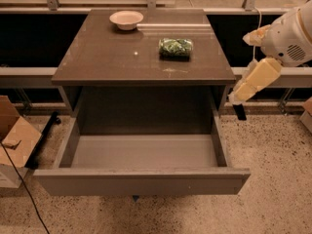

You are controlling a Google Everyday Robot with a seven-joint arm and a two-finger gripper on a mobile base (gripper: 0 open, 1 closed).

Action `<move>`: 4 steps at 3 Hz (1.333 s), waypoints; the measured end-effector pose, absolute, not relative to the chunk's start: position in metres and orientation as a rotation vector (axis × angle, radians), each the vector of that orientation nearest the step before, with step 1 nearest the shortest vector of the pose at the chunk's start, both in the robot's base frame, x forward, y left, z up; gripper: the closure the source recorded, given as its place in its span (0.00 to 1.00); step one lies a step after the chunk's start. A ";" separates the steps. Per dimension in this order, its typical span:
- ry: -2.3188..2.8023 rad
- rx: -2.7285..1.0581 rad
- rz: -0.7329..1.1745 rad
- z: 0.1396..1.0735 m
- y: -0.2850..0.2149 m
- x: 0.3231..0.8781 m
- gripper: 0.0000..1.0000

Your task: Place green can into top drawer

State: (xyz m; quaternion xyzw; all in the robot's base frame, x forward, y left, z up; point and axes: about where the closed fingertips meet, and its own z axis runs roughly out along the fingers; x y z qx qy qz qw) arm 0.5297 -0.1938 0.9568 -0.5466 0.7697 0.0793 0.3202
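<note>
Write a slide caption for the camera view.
Green can lies on the cabinet top, top drawer open; end effector hangs beside the cabinet's right edge.

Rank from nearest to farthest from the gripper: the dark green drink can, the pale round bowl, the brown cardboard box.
The gripper hangs right of the cabinet.
1. Green can: cabinet top, right.
2. Bowl: cabinet top, back left.
3. Cardboard box: floor, far left.

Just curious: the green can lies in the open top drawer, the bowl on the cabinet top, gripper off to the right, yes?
No. The camera view shows the green can on the cabinet top, like the bowl. The top drawer is open; the gripper hangs to its right.
</note>
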 end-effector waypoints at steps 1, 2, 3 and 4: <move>1.996 -1.420 0.209 0.953 -0.193 0.548 0.00; 1.973 -1.425 0.212 0.943 -0.194 0.584 0.00; 1.968 -1.435 0.214 0.937 -0.193 0.611 0.00; 1.989 -1.434 0.219 0.928 -0.196 0.638 0.00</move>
